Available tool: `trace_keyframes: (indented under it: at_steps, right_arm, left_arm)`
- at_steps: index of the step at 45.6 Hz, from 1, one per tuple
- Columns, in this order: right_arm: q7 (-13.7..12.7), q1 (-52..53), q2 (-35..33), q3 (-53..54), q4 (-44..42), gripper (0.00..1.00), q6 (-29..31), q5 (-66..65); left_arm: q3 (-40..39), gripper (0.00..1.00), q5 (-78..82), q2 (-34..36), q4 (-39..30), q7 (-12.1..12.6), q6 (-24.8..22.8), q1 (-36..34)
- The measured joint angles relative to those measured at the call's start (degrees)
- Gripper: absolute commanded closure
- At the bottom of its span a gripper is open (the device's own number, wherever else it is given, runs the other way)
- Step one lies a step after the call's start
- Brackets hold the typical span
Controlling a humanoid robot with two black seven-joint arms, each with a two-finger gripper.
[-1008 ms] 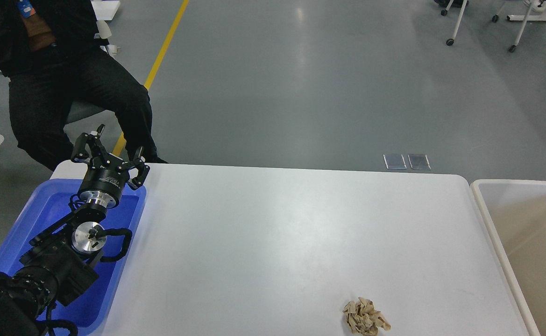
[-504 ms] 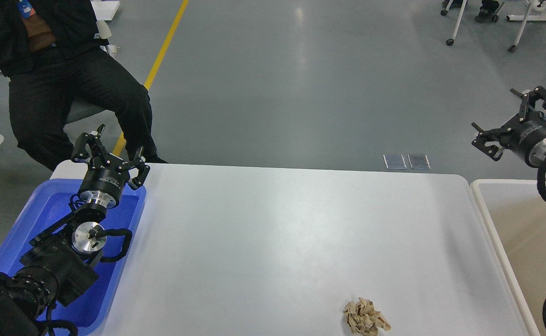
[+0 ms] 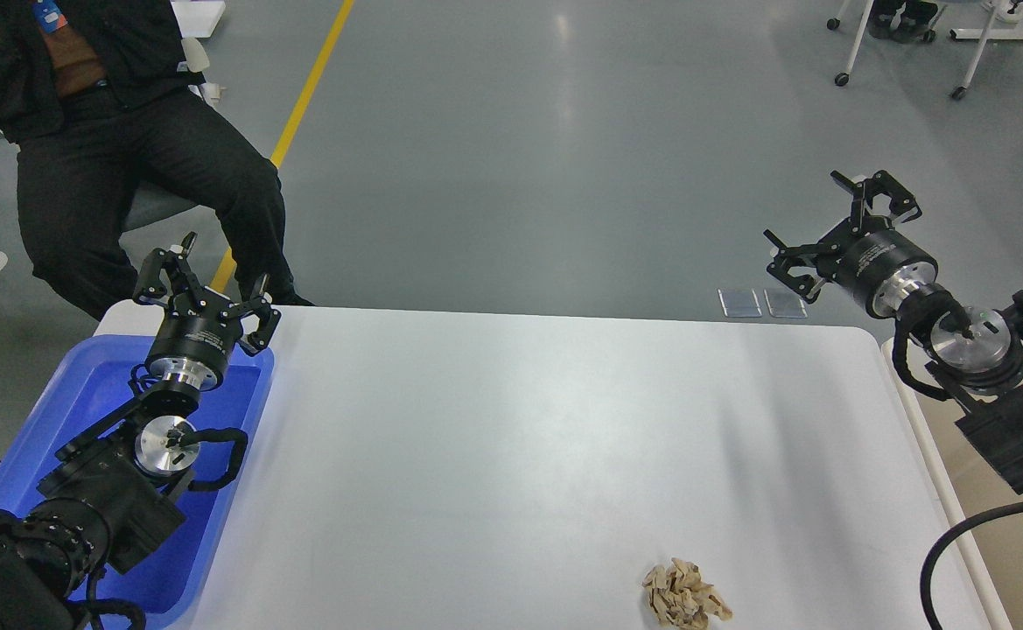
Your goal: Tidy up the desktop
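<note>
Head view: the desktop (image 3: 511, 437) fills the middle; a crumpled paper ball (image 3: 684, 595) lies near its near edge. The right gripper (image 3: 839, 229), fingers wide and empty, hovers far right. The left gripper (image 3: 205, 284), also wide, hangs over the blue tray (image 3: 82, 385). Likely next: the right gripper descends onto the ball, bound for the beige bin (image 3: 1014, 542).

Blue tray (image 3: 82, 385) far left, beige bin (image 3: 1014, 525) right, seated person (image 3: 126, 149) behind.

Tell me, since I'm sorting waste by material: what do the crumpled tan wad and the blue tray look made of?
The crumpled tan wad looks like brown paper: matte, with sharp irregular creases. The blue tray looks like moulded plastic: uniform colour, smooth, slightly glossy walls and rounded rim. Neither can be confirmed by sight alone.
</note>
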Motion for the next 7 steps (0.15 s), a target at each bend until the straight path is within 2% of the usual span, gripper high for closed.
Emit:
trace_keyframes:
  at_steps: [7]
  right_arm:
    - [0.0,-0.9,1.4,0.2,-0.1,0.01,0.5,0.0]
  left_arm:
    - [0.0,0.0,0.0,0.0,0.0,0.0,0.0,0.0]
